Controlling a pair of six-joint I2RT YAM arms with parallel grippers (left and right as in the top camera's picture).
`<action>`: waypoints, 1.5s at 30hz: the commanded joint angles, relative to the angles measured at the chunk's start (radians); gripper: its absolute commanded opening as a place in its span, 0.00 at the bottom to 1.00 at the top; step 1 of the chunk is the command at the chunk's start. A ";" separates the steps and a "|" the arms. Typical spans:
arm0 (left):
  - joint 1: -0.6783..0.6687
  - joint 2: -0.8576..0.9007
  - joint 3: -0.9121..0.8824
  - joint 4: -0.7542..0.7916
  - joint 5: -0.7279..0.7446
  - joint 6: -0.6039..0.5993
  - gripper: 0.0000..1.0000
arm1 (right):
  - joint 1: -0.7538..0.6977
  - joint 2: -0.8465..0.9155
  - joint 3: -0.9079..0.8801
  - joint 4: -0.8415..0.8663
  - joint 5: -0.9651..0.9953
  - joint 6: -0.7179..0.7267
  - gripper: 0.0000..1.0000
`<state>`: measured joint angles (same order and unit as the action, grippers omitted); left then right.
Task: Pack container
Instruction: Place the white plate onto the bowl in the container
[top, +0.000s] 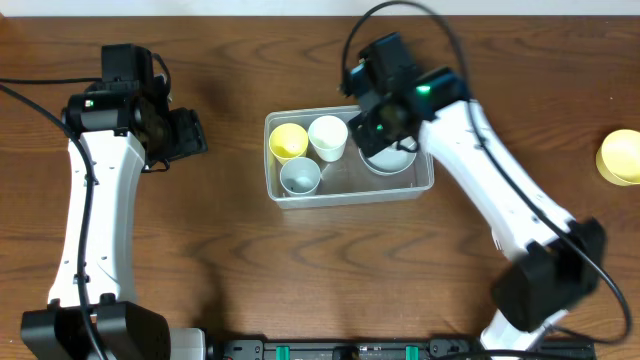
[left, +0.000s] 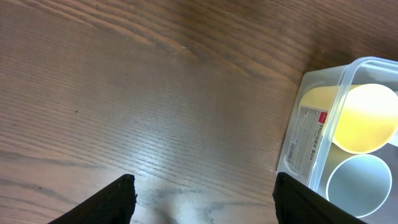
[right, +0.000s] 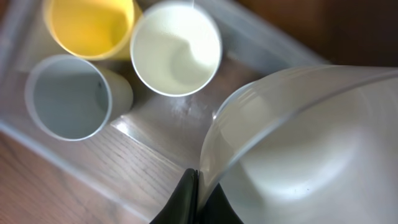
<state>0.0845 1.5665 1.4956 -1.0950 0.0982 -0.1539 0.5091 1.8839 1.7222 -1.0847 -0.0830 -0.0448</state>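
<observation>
The clear container (top: 425, 187) lies at the table's middle and holds a yellow cup (top: 288, 141), a white cup (top: 328, 136) and a grey cup (top: 300, 176). My right gripper (top: 378, 140) is shut on the rim of a white bowl (top: 390, 160) over the container's right end. The right wrist view has that bowl (right: 311, 149) pinched at its edge between the closed fingers (right: 186, 199), with the three cups to the left. My left gripper (left: 205, 199) stands open over bare wood left of the container (left: 305, 143), nothing between its fingers.
A yellow bowl (top: 620, 157) sits near the table's right edge. The right arm reaches across the table's right half to the container. The left arm stands along the left side.
</observation>
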 joint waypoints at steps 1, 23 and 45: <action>0.004 0.005 -0.003 -0.003 0.000 -0.002 0.72 | 0.002 0.070 -0.003 -0.008 0.008 0.030 0.01; 0.004 0.005 -0.003 -0.002 -0.001 -0.001 0.71 | -0.024 0.172 -0.004 -0.011 0.102 0.033 0.01; 0.004 0.005 -0.003 -0.002 0.000 -0.001 0.71 | -0.081 0.068 0.127 -0.072 0.272 0.167 0.45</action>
<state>0.0845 1.5665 1.4956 -1.0950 0.0982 -0.1539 0.4789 2.0491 1.7683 -1.1519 0.0841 0.0288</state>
